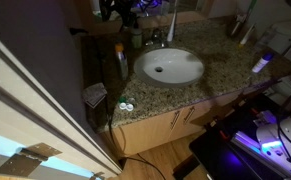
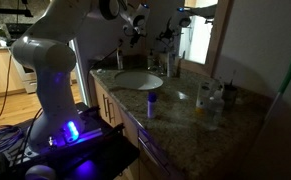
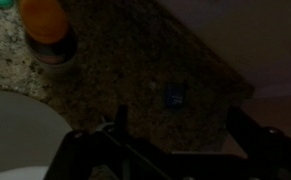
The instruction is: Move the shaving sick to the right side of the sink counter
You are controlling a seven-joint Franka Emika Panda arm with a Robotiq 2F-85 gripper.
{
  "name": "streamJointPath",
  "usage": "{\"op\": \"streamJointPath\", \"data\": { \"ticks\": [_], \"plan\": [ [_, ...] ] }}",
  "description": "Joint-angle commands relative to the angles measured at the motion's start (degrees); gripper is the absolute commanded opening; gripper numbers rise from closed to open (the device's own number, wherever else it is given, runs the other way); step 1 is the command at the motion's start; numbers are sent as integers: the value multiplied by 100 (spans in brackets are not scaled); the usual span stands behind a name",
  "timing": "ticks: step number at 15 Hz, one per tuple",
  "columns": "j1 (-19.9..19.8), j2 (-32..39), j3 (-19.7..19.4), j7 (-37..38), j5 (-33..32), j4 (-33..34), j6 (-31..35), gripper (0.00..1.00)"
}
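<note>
- Claw [image 3: 185, 135] is gaping wide, gripping nothing, its fingers [image 3: 120, 125] showing along the bottom of the wrist view above the speckled tabletop [image 3: 135, 60].
- Shaving stick [image 2: 152, 101], blue-topped, is standing upright at lower centre of an exterior view, near the tabletop's front edge, apart from the white basin [image 2: 135, 80].
- Orange-topped bottle [image 3: 43, 25] is sitting at upper left of the wrist view.

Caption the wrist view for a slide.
Open gripper above the speckled granite sink counter, white basin at lower left, an orange-topped container at upper left.

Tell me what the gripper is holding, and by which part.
Nothing is held: in the wrist view the gripper is open, and only a small dark item lying on the sink counter shows between its jaws.
</note>
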Motion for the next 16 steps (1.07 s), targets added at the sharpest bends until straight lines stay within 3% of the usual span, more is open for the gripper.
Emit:
{"op": "streamJointPath", "data": {
  "ticks": [1, 5, 6, 10, 11, 16],
  "plan": [
    [169, 987, -65, 390, -148, 1306, -120, 100],
    [251, 1646, -5, 531, -130, 2007, -149, 100],
    [195, 1256, 0, 373, -96, 1402, 0, 100],
    [245, 1558, 0, 425, -96, 1774, -2, 100],
    [342, 1600, -242, 747, -333, 1833, -236, 100],
    [401, 2542, -119, 816, -541, 2592, 83, 100]
  ]
}}
